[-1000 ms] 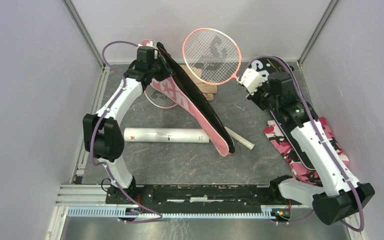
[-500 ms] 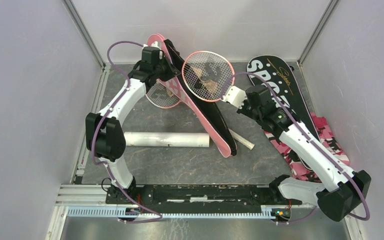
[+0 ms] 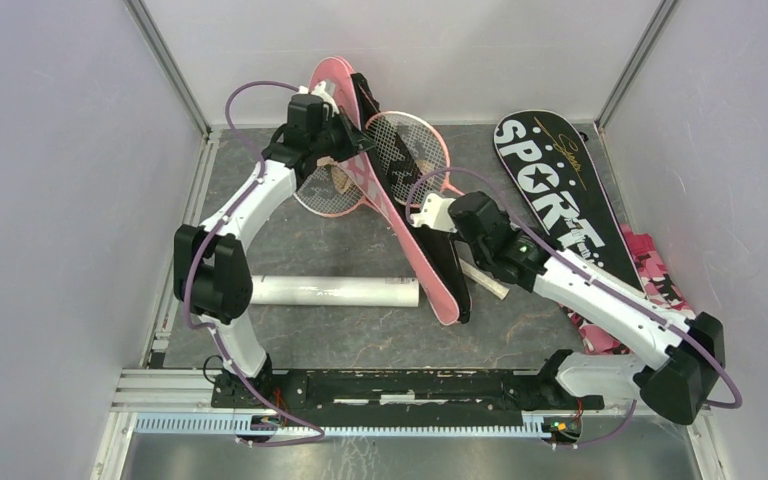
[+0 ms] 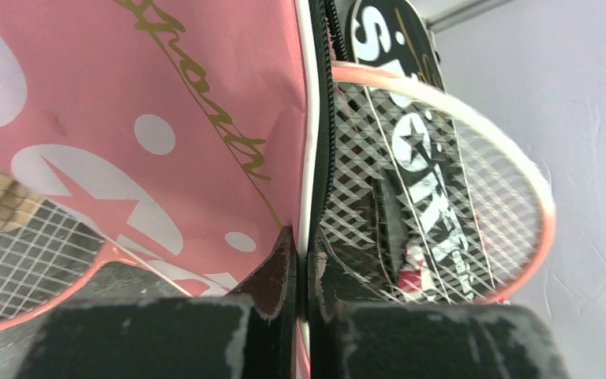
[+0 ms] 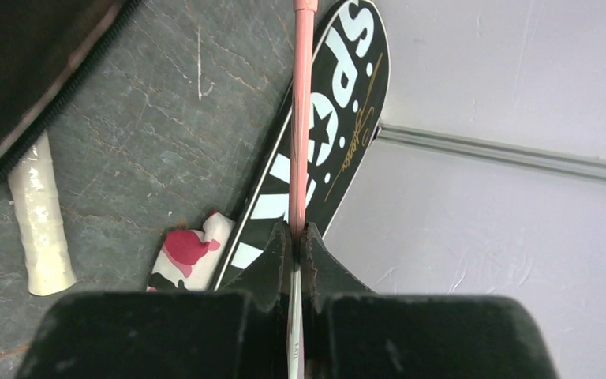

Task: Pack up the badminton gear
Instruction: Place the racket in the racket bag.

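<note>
My left gripper [image 3: 345, 135] is shut on the zipper edge of the pink and black cover [image 3: 430, 255], holding its wide end up at the back. In the left wrist view the jaws [image 4: 301, 245] pinch that cover's [image 4: 166, 118] piping. My right gripper [image 3: 430, 212] is shut on the pink shaft [image 5: 301, 118] of a racket. Its strung head [image 3: 405, 150] lies against the cover's open side [image 4: 442, 197]. A second racket [image 3: 322, 195] lies on the floor under the cover. The long white tube [image 3: 335, 291] lies near the front. No shuttlecocks show.
A black "SPORT" cover [image 3: 550, 190] lies at the right, over a pink camouflage cloth [image 3: 650, 290]. A white racket grip [image 3: 485, 280] sticks out from under the pink cover. Tan cloth [image 3: 343, 178] shows beneath the second racket. Grey walls stand close on three sides.
My right arm has swung the racket left and down, from the back wall to the pink cover's opening. My left gripper has lifted the cover's wide end up and to the right.
</note>
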Robot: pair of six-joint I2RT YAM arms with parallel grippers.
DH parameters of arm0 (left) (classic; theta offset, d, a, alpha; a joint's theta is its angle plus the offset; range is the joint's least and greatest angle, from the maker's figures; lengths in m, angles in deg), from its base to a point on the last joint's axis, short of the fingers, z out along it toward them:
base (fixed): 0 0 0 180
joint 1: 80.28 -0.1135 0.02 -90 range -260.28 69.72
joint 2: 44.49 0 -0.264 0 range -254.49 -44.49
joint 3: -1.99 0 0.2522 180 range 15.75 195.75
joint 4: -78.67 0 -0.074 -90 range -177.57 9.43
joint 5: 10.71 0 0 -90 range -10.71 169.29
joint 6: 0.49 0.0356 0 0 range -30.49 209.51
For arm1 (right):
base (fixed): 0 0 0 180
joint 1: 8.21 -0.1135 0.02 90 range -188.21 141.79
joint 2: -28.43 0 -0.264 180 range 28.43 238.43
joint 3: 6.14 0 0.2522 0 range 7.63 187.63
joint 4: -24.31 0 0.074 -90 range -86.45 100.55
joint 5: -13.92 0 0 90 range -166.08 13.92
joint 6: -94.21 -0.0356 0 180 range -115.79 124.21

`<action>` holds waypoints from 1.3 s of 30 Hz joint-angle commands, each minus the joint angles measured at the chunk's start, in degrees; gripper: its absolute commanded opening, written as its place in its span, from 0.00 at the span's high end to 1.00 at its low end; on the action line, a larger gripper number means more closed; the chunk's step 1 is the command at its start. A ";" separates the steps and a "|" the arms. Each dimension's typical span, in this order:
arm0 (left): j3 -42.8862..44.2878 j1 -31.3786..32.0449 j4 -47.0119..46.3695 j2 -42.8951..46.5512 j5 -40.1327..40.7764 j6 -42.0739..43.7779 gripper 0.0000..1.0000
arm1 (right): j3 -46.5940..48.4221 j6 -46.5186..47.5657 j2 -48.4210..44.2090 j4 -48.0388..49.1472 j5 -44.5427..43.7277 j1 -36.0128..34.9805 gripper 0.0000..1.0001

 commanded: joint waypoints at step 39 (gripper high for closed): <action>-14.43 1.28 -32.90 0.74 -14.37 -21.98 0.98 | 9.54 -19.02 8.71 4.04 49.24 14.08 0.22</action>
